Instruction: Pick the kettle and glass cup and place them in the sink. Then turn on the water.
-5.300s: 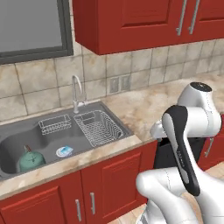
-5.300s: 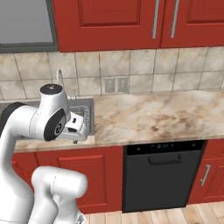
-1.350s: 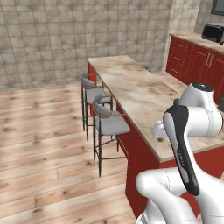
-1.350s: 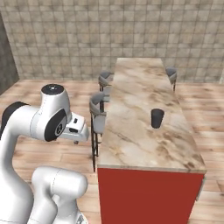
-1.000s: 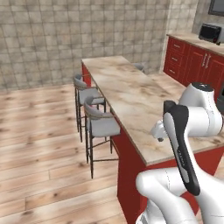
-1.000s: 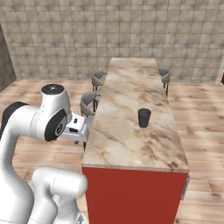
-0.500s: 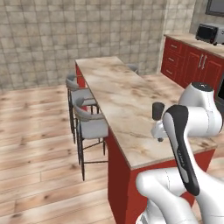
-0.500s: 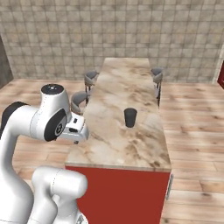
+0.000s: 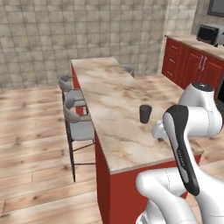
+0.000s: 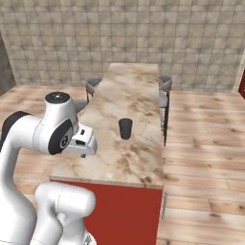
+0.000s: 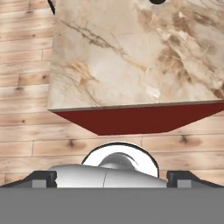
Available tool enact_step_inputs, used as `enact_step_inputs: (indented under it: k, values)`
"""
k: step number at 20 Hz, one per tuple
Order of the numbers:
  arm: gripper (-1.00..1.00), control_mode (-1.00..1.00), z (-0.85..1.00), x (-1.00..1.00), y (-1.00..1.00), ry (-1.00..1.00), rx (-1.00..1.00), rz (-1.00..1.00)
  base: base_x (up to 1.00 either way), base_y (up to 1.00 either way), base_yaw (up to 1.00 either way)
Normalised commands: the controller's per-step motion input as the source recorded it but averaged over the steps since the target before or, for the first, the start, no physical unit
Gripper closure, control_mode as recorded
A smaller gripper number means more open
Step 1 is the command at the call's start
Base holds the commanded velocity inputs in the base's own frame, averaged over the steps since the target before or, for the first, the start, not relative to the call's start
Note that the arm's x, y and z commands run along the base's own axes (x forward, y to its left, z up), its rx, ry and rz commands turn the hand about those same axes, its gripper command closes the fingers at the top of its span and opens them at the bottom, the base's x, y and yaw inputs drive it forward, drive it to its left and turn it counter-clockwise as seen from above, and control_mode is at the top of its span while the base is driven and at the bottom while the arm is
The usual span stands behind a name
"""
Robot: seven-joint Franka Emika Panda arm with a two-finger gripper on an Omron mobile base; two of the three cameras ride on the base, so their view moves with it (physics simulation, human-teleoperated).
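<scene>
Marbled beige stone tops the island surface, and on it the glass cup stands upright, nearer its near end than its far end and toward the right long edge. Our claw, fingers spread wide and holding nothing, hangs over the near left corner, well apart from the cup. We judge it best to reach forward, come down over the rim squarely and close gently. We count one cup and three stools.
</scene>
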Motion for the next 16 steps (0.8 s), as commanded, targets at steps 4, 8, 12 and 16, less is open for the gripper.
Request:
enact_step_inputs:
  k: [4, 8, 12, 16]
  values:
    - [-1.0, 1.0, 0.0, 0.0, 0.0, 0.0, 0.0, 0.0, 0.24, -0.42, 0.08]
    - [-1.0, 1.0, 0.0, 0.0, 0.0, 0.0, 0.0, 0.0, 0.35, -0.23, 0.04]
    - [-1.0, 1.0, 0.0, 0.0, 0.0, 0.0, 0.0, 0.0, 0.36, -0.23, 0.05]
    - [-1.0, 1.0, 0.0, 0.0, 0.0, 0.0, 0.0, 0.0, 0.29, -0.23, 0.05]
